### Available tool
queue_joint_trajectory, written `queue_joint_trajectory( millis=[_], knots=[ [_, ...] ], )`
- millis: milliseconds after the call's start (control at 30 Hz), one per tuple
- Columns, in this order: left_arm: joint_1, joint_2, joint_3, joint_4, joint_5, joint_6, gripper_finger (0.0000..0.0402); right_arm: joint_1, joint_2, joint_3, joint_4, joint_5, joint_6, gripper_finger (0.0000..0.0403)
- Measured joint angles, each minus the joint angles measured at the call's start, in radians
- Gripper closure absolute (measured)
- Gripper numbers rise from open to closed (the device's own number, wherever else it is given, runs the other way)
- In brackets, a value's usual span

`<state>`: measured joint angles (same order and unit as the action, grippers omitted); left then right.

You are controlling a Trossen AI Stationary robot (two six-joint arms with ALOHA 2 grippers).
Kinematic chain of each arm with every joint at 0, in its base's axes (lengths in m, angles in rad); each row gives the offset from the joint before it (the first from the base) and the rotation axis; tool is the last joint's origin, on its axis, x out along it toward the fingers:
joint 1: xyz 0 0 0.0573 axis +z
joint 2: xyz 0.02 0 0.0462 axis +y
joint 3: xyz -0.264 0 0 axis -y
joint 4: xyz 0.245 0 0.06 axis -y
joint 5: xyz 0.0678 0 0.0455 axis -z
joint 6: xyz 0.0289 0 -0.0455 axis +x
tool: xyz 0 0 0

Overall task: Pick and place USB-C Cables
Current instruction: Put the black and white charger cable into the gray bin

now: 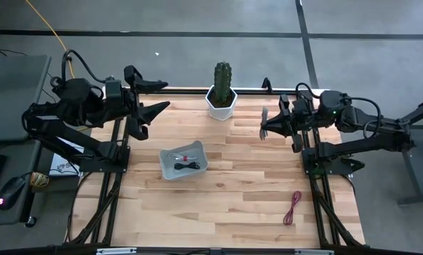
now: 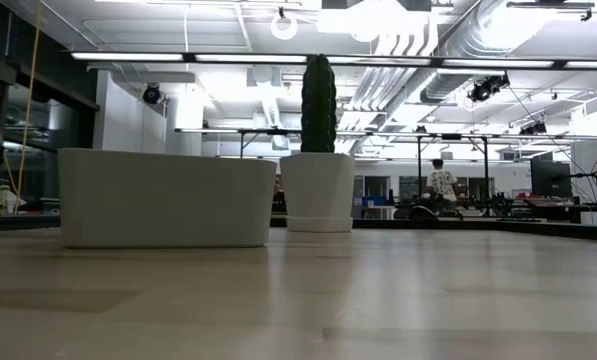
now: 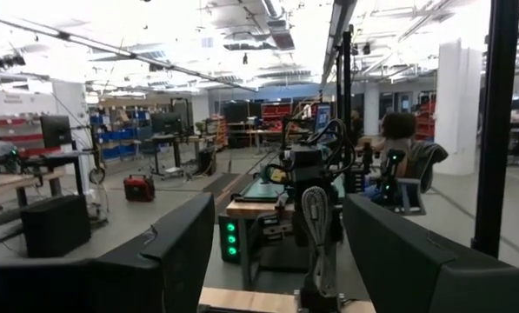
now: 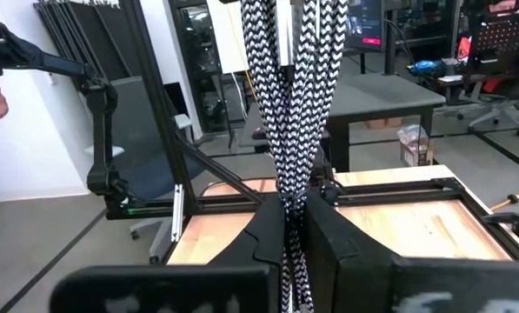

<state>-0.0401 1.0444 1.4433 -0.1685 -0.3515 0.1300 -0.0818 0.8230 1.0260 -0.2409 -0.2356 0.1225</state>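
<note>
My right gripper [image 1: 266,126] hovers over the table's right half, shut on a grey braided cable bundle [image 4: 287,104]. The left wrist view shows that bundle [image 3: 316,222] from the front. My left gripper [image 1: 158,112] waits open above the table's far left part, its fingers [image 3: 185,248] partly spread. A white tray [image 1: 164,164] sits near the table's middle and holds a black cable [image 1: 188,166] and a white-and-red cable [image 1: 183,155]. A dark red cable [image 1: 292,207] lies flat on the table near its right near corner. My right gripper pinches the grey bundle between its two fingers [image 4: 337,230], several strands together, partway along its length [image 4: 289,187]. The fingers come level, pointing toward the table's left, and lie across the bundle. It is lifted clear and stands roughly upright, reaching above and below the fingers.
A white pot with a cactus [image 1: 222,91] stands at the far edge's middle; the low view shows the pot [image 2: 318,190] beside the tray's wall [image 2: 168,198]. Bare wood [image 1: 225,205] spreads across the near half. A person [image 2: 441,182] is far behind the table.
</note>
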Motion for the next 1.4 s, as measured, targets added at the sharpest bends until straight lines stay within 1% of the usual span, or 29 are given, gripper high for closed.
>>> queue_joint_trajectory(
  millis=[133,233,333,433,533,633,733,900,1033,1067,1233,1400],
  knots=[
    [0.000,0.001,0.000,-0.003,0.000,-0.022,0.0165,0.000,0.000,0.000,0.014,0.000,0.000,0.0397],
    [0.000,-0.002,0.000,-0.038,0.018,-0.025,0.0165,0.000,0.000,0.000,0.015,0.000,0.000,0.0397],
    [0.000,-0.013,-0.001,-0.100,0.058,-0.086,0.0165,0.000,0.000,0.000,0.015,0.001,0.007,0.0397],
    [0.000,-0.028,-0.006,-0.180,0.072,-0.140,0.0165,0.000,0.000,0.000,0.014,0.001,0.007,0.0397],
    [0.000,-0.044,-0.042,-0.189,0.072,-0.167,0.0172,0.000,0.000,0.000,0.014,0.001,0.007,0.0397],
    [0.000,-0.079,-0.119,-0.141,0.079,-0.185,0.0194,0.000,0.000,0.000,0.014,0.001,0.007,0.0397],
    [0.000,-0.126,-0.216,-0.059,0.079,-0.210,0.0229,0.000,0.000,0.000,0.015,0.001,0.007,0.0397],
    [0.000,-0.204,-0.364,0.060,0.079,-0.217,0.0308,0.000,0.001,0.000,0.016,0.007,0.008,0.0397],
    [0.000,-0.252,-0.449,0.110,0.079,-0.217,0.0382,0.000,0.002,0.000,0.016,0.017,0.007,0.0397],
    [0.000,-0.262,-0.467,0.121,0.080,-0.217,0.0391,0.000,0.002,0.000,0.016,0.017,0.007,0.0397],
    [0.000,-0.296,-0.532,0.177,0.079,-0.214,0.0396,0.000,0.002,0.000,0.014,0.016,0.008,0.0397],
    [0.000,-0.300,-0.539,0.193,0.079,-0.206,0.0398,0.000,0.002,0.000,0.014,0.015,0.010,0.0397]
  ],
)
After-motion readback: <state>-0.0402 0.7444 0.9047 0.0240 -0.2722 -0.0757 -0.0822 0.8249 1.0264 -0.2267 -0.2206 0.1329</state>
